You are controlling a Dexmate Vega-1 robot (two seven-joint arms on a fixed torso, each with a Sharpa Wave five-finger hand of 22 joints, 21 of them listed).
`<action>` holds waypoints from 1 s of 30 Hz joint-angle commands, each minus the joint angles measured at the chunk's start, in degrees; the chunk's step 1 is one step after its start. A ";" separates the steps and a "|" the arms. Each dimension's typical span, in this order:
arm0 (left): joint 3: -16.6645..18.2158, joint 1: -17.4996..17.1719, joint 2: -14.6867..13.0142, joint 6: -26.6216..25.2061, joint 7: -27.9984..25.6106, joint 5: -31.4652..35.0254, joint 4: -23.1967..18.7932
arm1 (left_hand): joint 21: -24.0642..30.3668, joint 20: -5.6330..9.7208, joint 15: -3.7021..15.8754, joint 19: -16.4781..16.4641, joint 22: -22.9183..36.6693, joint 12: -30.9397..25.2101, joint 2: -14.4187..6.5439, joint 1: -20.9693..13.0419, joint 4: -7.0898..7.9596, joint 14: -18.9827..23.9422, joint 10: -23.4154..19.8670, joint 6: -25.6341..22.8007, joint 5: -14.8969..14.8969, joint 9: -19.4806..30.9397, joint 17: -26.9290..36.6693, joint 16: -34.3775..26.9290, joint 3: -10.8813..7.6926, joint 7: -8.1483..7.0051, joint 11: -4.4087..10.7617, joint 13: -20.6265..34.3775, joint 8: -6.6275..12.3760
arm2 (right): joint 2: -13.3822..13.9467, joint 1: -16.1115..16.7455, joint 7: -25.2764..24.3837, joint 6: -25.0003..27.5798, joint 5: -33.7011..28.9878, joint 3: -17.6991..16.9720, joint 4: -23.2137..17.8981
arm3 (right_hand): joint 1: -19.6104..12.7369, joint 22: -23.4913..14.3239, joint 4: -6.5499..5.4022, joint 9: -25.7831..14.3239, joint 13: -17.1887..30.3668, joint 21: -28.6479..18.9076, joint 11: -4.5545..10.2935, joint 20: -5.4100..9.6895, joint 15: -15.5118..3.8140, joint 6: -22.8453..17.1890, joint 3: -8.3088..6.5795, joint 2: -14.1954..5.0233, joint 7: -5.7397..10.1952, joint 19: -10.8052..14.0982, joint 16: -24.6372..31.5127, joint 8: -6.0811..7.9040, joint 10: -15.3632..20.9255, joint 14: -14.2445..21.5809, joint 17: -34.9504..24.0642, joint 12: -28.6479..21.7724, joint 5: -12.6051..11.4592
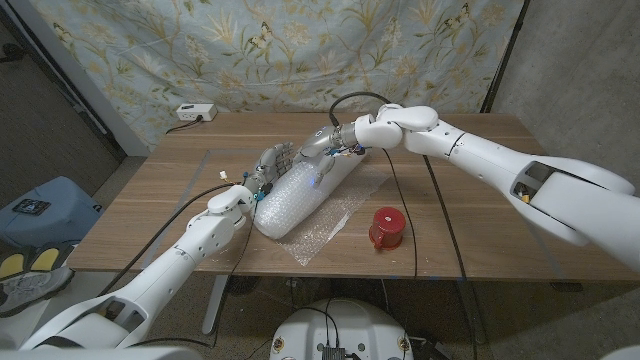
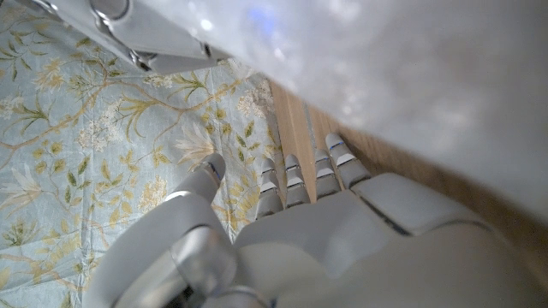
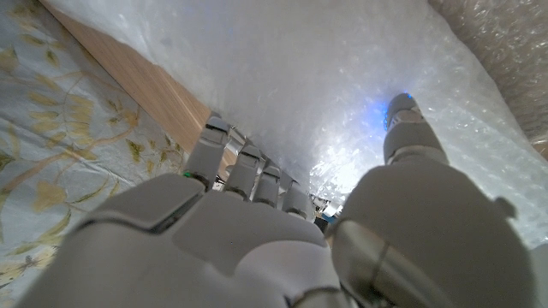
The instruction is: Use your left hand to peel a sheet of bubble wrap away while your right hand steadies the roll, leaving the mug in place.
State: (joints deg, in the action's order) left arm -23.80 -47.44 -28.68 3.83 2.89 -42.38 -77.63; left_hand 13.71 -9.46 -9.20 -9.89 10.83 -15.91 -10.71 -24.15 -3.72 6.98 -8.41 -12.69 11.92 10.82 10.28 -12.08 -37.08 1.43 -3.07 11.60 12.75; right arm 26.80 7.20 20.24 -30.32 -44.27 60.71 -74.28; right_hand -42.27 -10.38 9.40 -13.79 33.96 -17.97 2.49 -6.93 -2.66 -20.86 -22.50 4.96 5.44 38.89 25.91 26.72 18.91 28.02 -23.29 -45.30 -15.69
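A bubble wrap roll (image 1: pixel 300 197) lies slantwise at the table's middle, with a loose sheet (image 1: pixel 335 225) spread from under it toward the front edge. My right hand (image 1: pixel 326 143) grips the roll's far end, its thumb (image 3: pixel 411 137) on one side of the wrap (image 3: pixel 325 77) and its fingers (image 3: pixel 248 167) on the other. My left hand (image 1: pixel 270 166) stands beside the roll's left flank with its fingers (image 2: pixel 300 175) straight and apart, holding nothing; the wrap (image 2: pixel 411 77) lies close alongside it. A red mug (image 1: pixel 386 229) stands on the table right of the sheet.
A white box (image 1: pixel 195 112) sits at the table's back left corner. Black cables (image 1: pixel 395 190) run across the table right of the mug, and another along my left arm. A floral cloth (image 1: pixel 300 50) hangs behind the table (image 1: pixel 480 230).
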 commanded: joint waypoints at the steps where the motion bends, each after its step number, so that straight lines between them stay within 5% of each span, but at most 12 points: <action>1: -0.32 0.24 0.06 -0.50 0.21 -0.02 0.07 | 0.34 -0.05 -0.09 -0.49 0.05 -0.21 0.45 -0.33 0.08 0.39 -0.48 -0.88 0.45 0.10 0.10 -0.23 -0.44 0.01 -0.10 0.33 0.51 | 1.36 2.07 -8.37 -2.23 -0.43 -1.85 1.45 | -1.02 -0.20 -0.21 0.10 0.65 0.01 0.62 0.16 -6.14 -2.32 -0.71 -0.31 0.57 0.28 0.52 0.87 1.88 1.49 -0.63 -1.18 -0.20; 30: -0.08 1.31 -0.65 -1.42 2.27 -0.70 0.74 | 0.32 -0.23 -0.14 -0.81 0.09 0.06 0.57 -0.10 0.22 0.83 -0.66 -1.34 0.45 0.19 0.12 0.21 -0.83 0.21 -0.24 0.43 0.05 | 3.28 2.32 -11.72 -4.50 0.35 -3.98 4.03 | -1.58 -0.15 -0.46 0.50 -0.65 0.83 1.32 -0.07 -6.85 -4.40 -1.02 -0.47 1.21 -0.08 0.36 1.48 3.66 2.40 -2.05 -1.27 0.13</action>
State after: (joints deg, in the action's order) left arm -24.12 -46.32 -28.85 2.53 4.34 -42.79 -76.64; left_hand 13.99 -9.51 -9.21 -10.56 10.93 -15.91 -10.71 -24.15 -3.40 7.58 -9.02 -14.13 11.92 10.81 10.27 -12.07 -37.39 1.84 -3.07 11.87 12.75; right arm 29.48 9.46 10.33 -34.27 -43.60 57.24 -71.74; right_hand -43.48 -10.38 9.00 -13.28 33.20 -17.47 3.62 -6.86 -2.94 -24.52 -23.18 4.64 6.48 38.96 25.93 27.82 21.88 29.71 -25.13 -46.27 -15.68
